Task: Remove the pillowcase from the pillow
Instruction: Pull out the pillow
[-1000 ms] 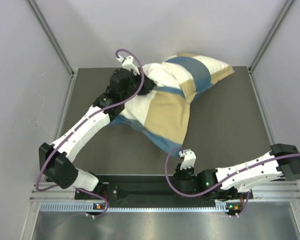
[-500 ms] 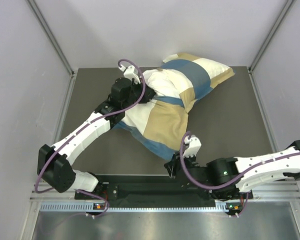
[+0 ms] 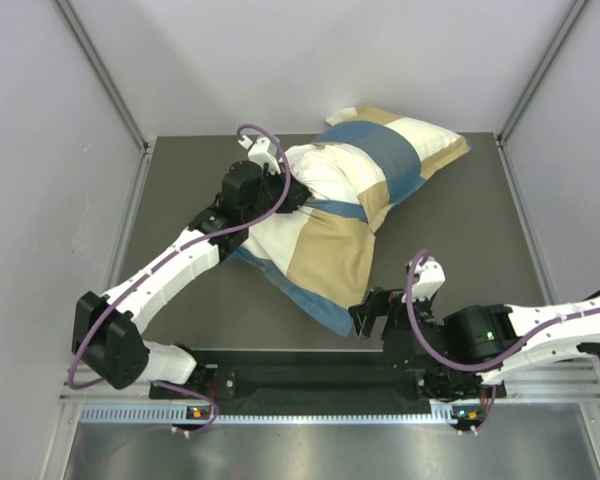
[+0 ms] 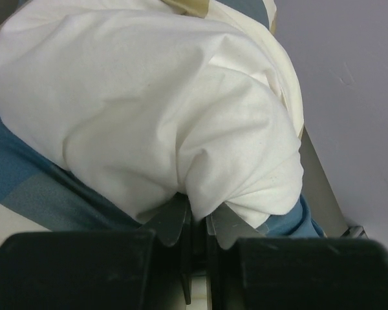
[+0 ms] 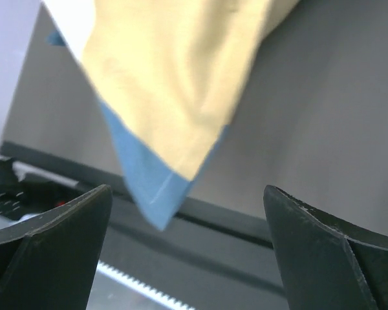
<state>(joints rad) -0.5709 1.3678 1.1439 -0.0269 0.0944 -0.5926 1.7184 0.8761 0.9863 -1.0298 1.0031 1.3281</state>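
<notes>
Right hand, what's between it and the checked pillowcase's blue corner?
Nothing but bare grey table; the right wrist view shows the pillowcase corner straight ahead of the open right hand.

No legible text, label, brand, number or sign appears on any surface in the three current views.

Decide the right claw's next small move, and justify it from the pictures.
Probably ease the right claw forward until the blue-edged corner of the pillowcase sits inside its open jaws. That corner lies just ahead of the claw, ungripped, while the left claw is shut on the white pillow, anchoring it for the pull.
</notes>
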